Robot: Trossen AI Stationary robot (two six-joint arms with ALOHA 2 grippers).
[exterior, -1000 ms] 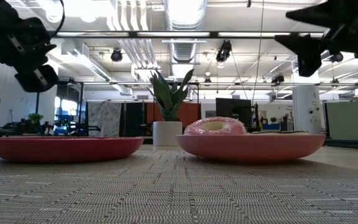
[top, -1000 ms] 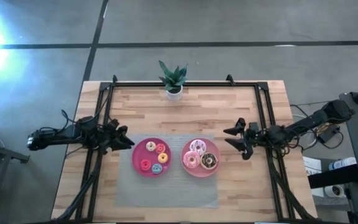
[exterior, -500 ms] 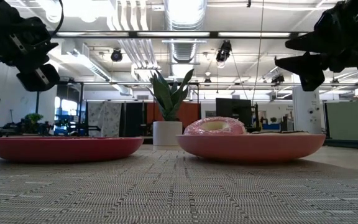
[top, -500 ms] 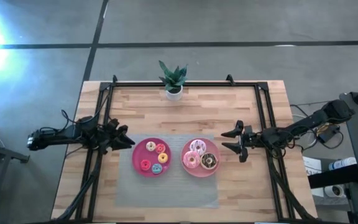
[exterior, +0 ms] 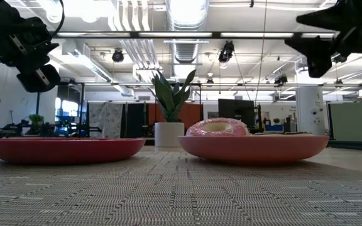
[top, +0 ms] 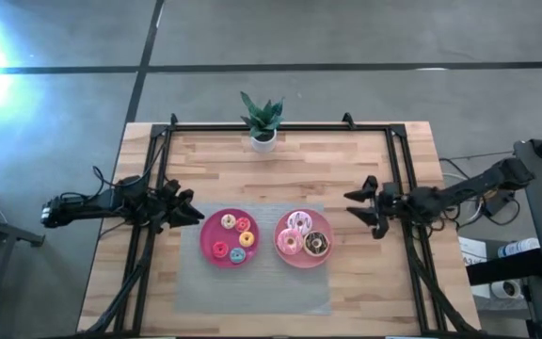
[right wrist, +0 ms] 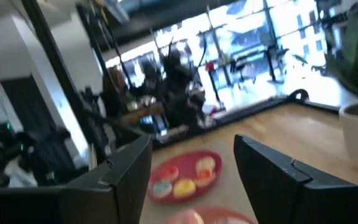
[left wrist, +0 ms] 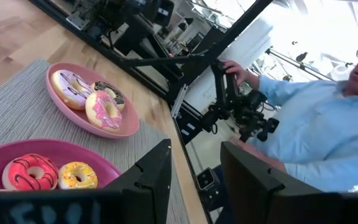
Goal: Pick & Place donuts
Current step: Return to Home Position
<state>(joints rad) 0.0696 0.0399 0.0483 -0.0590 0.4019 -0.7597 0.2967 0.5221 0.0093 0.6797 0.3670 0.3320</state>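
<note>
Three larger donuts, pale pink sprinkled [top: 298, 223], pink [top: 290, 243] and chocolate brown [top: 316, 244], lie on the pink plate [top: 305, 263]. Several tiny donuts [top: 233, 238] in red, yellow, blue and white lie on the red plate [top: 208, 235] to its left. Both plates rest on a grey woven mat [top: 252, 292]. My left gripper [top: 192, 209] hovers level just left of the red plate, open and empty [left wrist: 194, 155]. My right gripper [top: 358, 207] hovers right of the pink plate, above the table, open and empty [right wrist: 191, 149].
A potted plant [top: 262, 121] stands at the middle of the table's far edge. Black frame rails [top: 398, 179] run along the table's left, right and far sides. A person in a light blue shirt [left wrist: 316, 130] sits beyond the table's right side.
My right gripper first dipped a little toward the pink plate, then drew back toward the table's right edge and rose again. It stays open.
</note>
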